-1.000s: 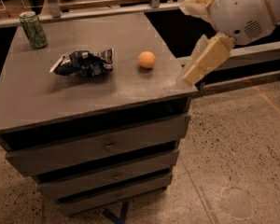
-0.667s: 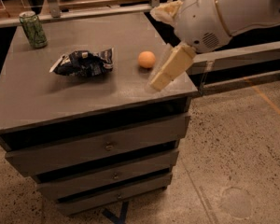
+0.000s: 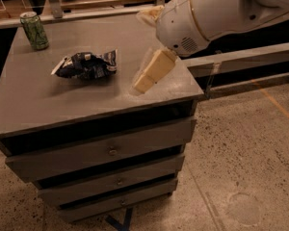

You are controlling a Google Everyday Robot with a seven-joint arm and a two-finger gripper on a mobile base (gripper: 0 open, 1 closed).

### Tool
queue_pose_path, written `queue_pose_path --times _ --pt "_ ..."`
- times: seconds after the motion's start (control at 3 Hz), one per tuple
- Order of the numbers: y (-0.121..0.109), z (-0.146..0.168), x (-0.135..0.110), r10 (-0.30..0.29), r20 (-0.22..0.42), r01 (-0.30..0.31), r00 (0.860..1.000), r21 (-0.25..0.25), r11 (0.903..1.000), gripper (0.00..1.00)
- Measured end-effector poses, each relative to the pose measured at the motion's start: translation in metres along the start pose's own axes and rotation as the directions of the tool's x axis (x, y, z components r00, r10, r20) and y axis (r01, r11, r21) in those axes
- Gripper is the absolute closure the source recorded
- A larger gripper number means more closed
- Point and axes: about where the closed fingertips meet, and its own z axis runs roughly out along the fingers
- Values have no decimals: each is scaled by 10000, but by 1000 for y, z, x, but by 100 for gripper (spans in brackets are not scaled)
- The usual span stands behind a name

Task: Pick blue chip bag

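The blue chip bag (image 3: 86, 65) lies crumpled on the grey cabinet top (image 3: 48, 105), left of centre, dark navy with white patches. My gripper (image 3: 151, 72) hangs from the white arm (image 3: 216, 11) over the right part of the top, just right of the bag and apart from it. Its cream tip points down to the left, well above the surface. The orange ball is hidden behind the gripper.
A green drink can (image 3: 34, 30) stands upright at the back left corner of the top. The cabinet has drawers (image 3: 108, 150) below. A low grey ledge (image 3: 245, 57) runs to the right. Speckled floor (image 3: 241, 167) lies in front and to the right.
The arm and gripper have moved left across the cabinet top toward the bag and now cover the orange ball. The bag and can have not moved.
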Motion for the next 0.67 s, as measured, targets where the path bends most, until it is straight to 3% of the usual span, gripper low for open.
queue_pose_path --times 0.67 --pt "-8 17 6 260 -350 -238 9990 605 9979 0"
